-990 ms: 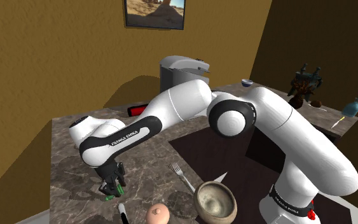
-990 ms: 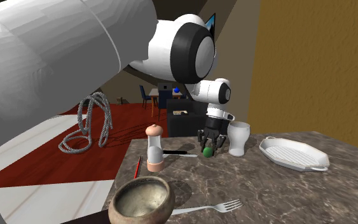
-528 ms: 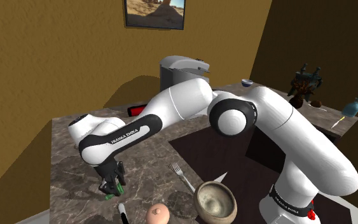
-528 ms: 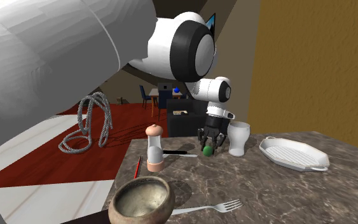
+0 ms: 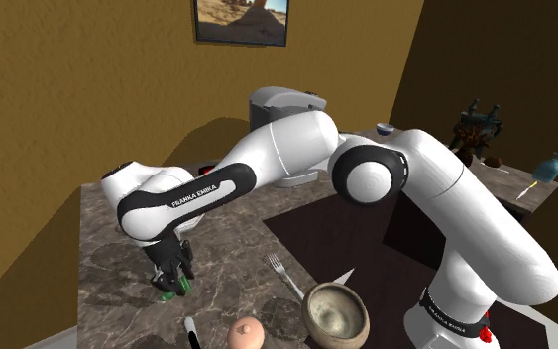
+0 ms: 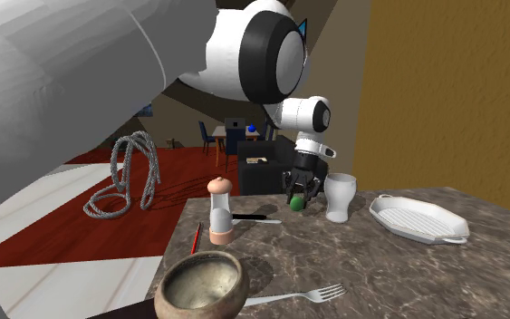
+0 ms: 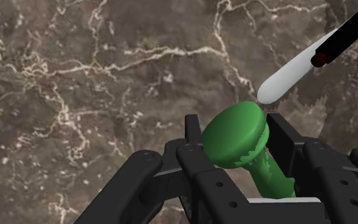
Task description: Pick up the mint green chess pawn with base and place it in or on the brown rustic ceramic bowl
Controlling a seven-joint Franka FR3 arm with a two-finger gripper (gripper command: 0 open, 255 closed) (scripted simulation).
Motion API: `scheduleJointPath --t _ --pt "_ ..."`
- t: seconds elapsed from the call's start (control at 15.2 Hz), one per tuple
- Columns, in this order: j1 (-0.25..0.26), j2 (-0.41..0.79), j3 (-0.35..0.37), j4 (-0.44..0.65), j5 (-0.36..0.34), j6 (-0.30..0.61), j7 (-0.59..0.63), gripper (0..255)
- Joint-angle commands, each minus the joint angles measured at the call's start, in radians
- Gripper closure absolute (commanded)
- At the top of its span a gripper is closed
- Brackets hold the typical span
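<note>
Black fingers [image 7: 290, 143] clasp the dark green chess pawn [image 7: 234, 137] (disc end outward, long axis along them). A white-bladed black-handled knife [image 7: 311, 60] lies near, upper right of the frame, on the brown marbled table [image 7: 75, 95].

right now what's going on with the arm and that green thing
The white Franka arm's black gripper is shut on the green chess pawn, clasping its stem between the fingers over the marbled tabletop. The brown ceramic bowl sits apart, nearer the stand, with nothing in it. So the pawn is grasped but not yet placed.
</note>
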Motion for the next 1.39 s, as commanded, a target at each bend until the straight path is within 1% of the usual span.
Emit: scheduleJointPath --t 0.0,0.66,1.32 --pt "-0.001 -0.018 0.002 -0.004 0.002 -0.014 0.001 255" --pt "-0.001 -0.071 0.008 0.039 0.01 -0.11 0.0 255" --pt "0.005 -0.099 0.012 0.127 0.016 -0.225 -0.002 255"
